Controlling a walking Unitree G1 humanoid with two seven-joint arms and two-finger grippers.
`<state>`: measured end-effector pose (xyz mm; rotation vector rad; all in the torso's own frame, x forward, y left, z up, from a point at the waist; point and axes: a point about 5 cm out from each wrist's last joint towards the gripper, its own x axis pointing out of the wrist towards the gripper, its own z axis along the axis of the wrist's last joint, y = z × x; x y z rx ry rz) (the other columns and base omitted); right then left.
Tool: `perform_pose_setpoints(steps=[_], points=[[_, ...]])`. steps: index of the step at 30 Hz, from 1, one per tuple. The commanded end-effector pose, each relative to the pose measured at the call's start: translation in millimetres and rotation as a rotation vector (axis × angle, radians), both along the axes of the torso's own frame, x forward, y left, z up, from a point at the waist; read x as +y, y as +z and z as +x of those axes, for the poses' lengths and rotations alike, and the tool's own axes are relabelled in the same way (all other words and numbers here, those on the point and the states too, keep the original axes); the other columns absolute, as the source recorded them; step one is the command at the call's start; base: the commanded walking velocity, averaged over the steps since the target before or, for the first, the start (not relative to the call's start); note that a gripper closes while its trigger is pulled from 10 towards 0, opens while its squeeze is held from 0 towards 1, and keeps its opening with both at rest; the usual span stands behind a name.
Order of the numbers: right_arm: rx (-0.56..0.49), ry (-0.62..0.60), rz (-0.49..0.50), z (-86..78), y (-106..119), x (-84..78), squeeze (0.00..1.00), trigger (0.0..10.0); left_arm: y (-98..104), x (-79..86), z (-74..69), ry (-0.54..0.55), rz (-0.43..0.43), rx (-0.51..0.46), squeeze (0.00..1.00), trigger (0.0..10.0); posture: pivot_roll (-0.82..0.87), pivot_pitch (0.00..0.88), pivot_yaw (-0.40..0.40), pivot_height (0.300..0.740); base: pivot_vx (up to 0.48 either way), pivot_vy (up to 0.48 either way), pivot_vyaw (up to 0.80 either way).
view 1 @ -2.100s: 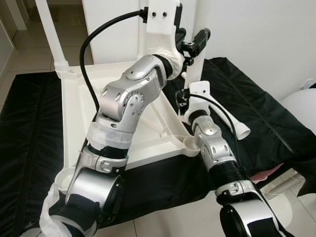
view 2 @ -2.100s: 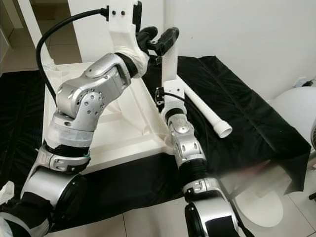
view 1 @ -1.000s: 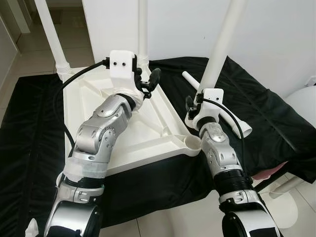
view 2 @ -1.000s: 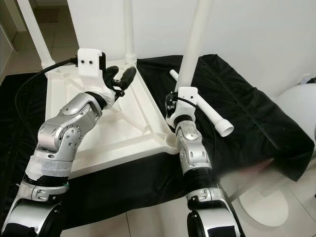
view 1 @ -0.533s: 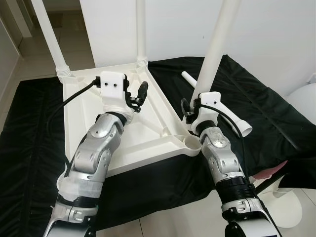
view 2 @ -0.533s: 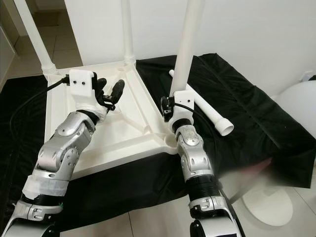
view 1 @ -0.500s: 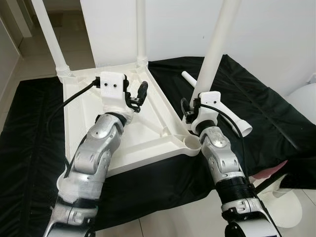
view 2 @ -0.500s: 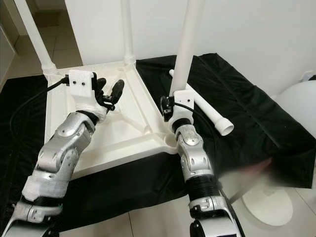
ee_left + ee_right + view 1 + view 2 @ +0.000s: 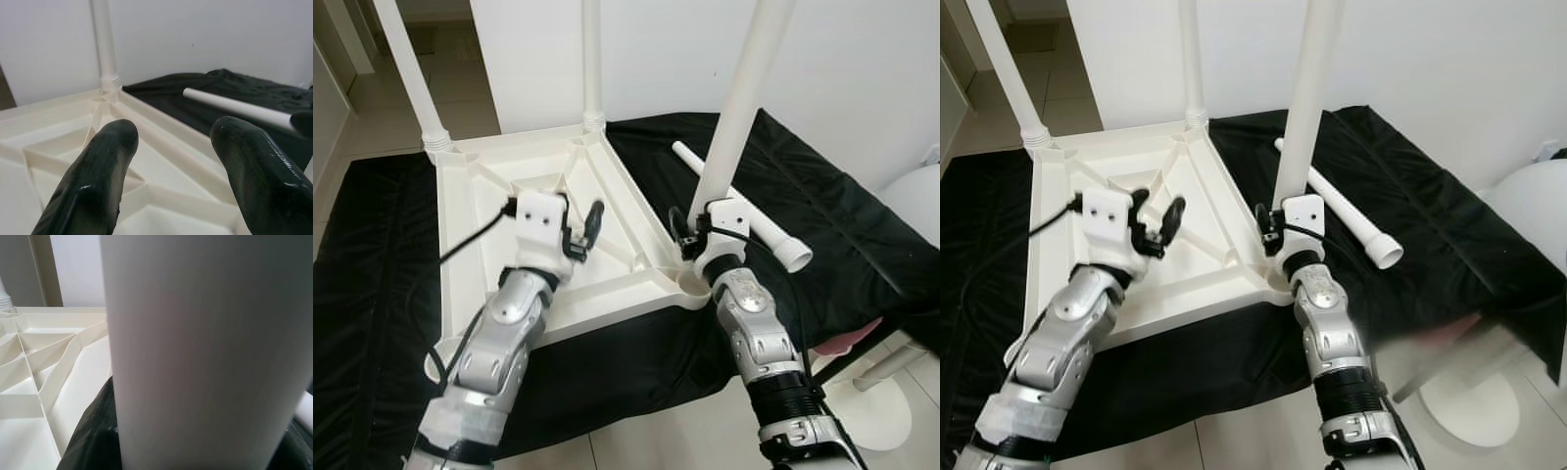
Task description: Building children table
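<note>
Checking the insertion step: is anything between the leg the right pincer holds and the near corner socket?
Nothing visible. The right pincer grips the white leg just above the corner socket of the upturned tabletop; the spare leg lies aside.

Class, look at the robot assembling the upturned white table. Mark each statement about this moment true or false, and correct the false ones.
1. The right gripper is closed around a white table leg. True.
2. The left gripper holds a leg as well. False: its jaws are open and empty, above the tabletop's underside.
3. A loose leg lies on the black cloth. True.
4. All four legs already stand in the corner sockets. False: two far corners hold legs, and the near-right one is in the gripper.
5. The table stands right way up. False: it is upside down, ribs showing.
</note>
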<state>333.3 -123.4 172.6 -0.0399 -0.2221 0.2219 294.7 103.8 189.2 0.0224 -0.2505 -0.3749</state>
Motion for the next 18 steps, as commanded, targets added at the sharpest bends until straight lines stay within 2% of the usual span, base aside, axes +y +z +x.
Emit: perform_pose_setpoints(steps=[1, 4, 11, 14, 18], points=[[-0.033, 0.007, 0.011, -3.5, 3.7, -2.7, 0.00, 10.0, -2.2, -7.7, -8.9, -0.152, 0.076, -0.023, 0.00, 10.0, 0.00, 0.008, -0.013, 0.740, 0.000, 0.000, 0.00], [-0.032, 0.006, 0.007, -4.5, 2.5, -3.6, 0.00, 10.0, -5.3, -7.4, -10.7, -0.156, 0.086, -0.015, 0.00, 10.0, 0.00, 0.008, -0.013, 0.740, 0.000, 0.000, 0.00], [-0.010, 0.026, 0.003, -10.8, -6.9, -7.6, 0.00, 10.0, -9.0, -15.8, -25.9, -0.310, 0.096, -0.031, 0.00, 10.0, 0.00, 0.011, -0.021, 0.740, 0.000, 0.000, 0.00], [-0.008, 0.027, 0.002, -11.0, -7.4, -7.8, 0.00, 10.0, -9.0, -16.4, -26.7, -0.318, 0.098, -0.033, 0.00, 10.0, 0.00, 0.011, -0.021, 0.740, 0.000, 0.000, 0.00], [0.004, 0.032, 0.021, -13.5, -14.2, -11.0, 0.00, 10.0, -16.9, -21.7, -36.1, -0.397, 0.143, -0.008, 0.00, 10.0, 0.01, 0.017, -0.025, 0.740, 0.000, 0.000, 0.00]])
